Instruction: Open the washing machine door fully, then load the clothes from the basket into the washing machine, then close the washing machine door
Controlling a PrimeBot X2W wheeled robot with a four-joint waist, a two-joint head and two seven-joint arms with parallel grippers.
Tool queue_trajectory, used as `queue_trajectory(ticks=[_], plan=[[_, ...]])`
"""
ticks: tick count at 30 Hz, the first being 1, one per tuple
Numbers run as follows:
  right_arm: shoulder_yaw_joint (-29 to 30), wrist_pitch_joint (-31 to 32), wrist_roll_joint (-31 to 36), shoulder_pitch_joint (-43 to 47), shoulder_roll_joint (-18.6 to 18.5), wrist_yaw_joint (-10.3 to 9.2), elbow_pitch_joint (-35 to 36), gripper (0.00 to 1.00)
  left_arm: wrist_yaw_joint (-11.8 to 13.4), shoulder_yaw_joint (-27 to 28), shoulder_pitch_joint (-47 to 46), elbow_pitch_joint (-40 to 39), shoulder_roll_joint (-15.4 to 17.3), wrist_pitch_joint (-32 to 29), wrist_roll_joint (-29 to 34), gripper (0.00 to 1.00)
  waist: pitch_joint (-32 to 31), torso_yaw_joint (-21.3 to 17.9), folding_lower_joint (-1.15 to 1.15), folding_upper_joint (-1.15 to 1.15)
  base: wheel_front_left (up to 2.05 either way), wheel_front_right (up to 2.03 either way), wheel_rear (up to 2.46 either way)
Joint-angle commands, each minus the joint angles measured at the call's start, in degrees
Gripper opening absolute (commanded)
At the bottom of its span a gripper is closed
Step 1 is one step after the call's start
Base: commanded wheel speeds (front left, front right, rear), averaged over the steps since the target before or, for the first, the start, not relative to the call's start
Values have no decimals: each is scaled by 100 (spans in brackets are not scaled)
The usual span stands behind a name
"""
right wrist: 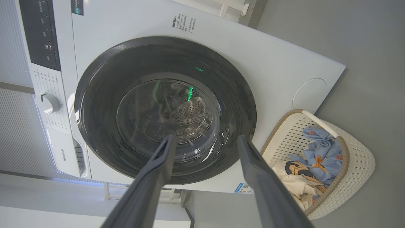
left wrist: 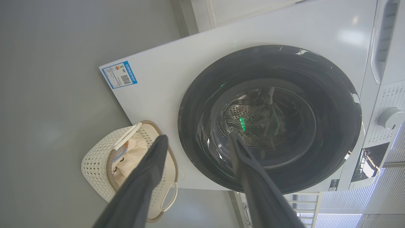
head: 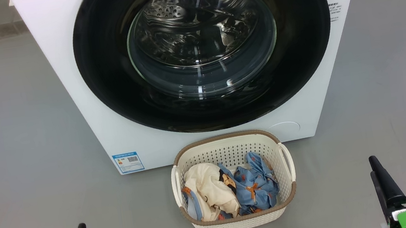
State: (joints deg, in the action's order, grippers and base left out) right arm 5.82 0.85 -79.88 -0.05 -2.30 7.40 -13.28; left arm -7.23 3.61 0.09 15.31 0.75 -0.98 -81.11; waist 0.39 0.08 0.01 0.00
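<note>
Closed flush on the washer (head: 144, 150) front: door (head: 110, 75), not yet opened. Parked at the washer's foot, handy for loading: basket (head: 227, 148), clothes (head: 237, 188) heaped inside. Splayed wide, empty, short of the washer, aimed doorward: left gripper (left wrist: 197, 136), right gripper (right wrist: 206, 137).

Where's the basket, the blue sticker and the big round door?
basket (head: 238, 224): head view, on its cream front wall.
blue label sticker (head: 128, 162): head view, on its middle.
washing machine door (head: 104, 64): head view, on its glossy black rim.

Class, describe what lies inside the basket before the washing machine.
The basket holds crumpled clothes: a cream garment left, light blue patterned ones right. Whatever lies beneath them is covered.
</note>
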Motion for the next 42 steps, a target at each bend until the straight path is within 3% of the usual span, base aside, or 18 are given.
queue_trajectory(ticks=[1,22,42], plan=[[-101,-74,247,-105,-99,2,237,100,-11,68,-75,-225,88,78,242,100,2,1,-1,0,0,0,0],[-283,-426,2296,-49,-298,4,566,100,-14,-78,-11,-624,203,432,2025,100,23,19,-1,0,0,0,0],[-424,-744,3752,28,-453,5,728,100,-17,-238,75,-906,388,752,3689,100,45,36,-1,0,0,0,0]])
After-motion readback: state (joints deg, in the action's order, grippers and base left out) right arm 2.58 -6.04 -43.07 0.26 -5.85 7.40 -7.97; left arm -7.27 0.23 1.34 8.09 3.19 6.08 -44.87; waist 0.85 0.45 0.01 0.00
